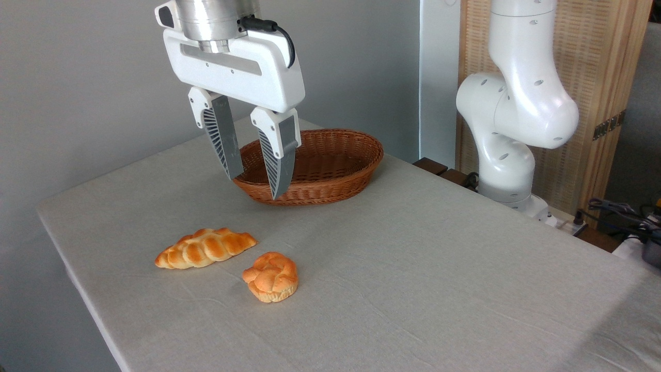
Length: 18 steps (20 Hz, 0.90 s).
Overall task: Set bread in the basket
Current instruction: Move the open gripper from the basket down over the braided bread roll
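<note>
The bread (pixel 205 248), a long braided golden-orange loaf, lies on the table at the front left. The basket (pixel 330 181), an oval reddish-brown wicker one, stands further back near the table's middle and looks empty. My gripper (pixel 254 187) hangs in the air, open, with nothing between its fingers. Its fingertips overlap the basket's left rim in the picture and are well above and behind the bread.
A small round knotted bun (pixel 271 276) lies just right of the bread. The robot's white base (pixel 508 129) stands at the table's far right edge. Cables and dark gear (pixel 627 217) sit beyond that edge. The table (pixel 413 268) has a grey cloth.
</note>
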Each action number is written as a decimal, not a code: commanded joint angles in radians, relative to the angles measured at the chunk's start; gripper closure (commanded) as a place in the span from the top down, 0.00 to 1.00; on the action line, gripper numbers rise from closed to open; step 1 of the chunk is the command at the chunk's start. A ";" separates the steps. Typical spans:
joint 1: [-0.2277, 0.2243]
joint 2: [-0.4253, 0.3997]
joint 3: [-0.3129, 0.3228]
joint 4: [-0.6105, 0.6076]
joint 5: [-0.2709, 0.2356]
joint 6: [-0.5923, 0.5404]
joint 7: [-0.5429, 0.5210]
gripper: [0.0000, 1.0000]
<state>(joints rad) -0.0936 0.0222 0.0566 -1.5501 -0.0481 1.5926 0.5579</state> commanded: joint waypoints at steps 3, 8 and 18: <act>0.000 -0.002 0.005 0.005 -0.009 -0.006 -0.004 1.00; -0.001 -0.002 -0.003 0.001 -0.006 -0.002 -0.004 1.00; -0.031 0.024 -0.191 -0.186 -0.046 0.343 -0.003 1.00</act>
<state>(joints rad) -0.1252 0.0434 -0.0775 -1.6487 -0.0831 1.8092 0.5576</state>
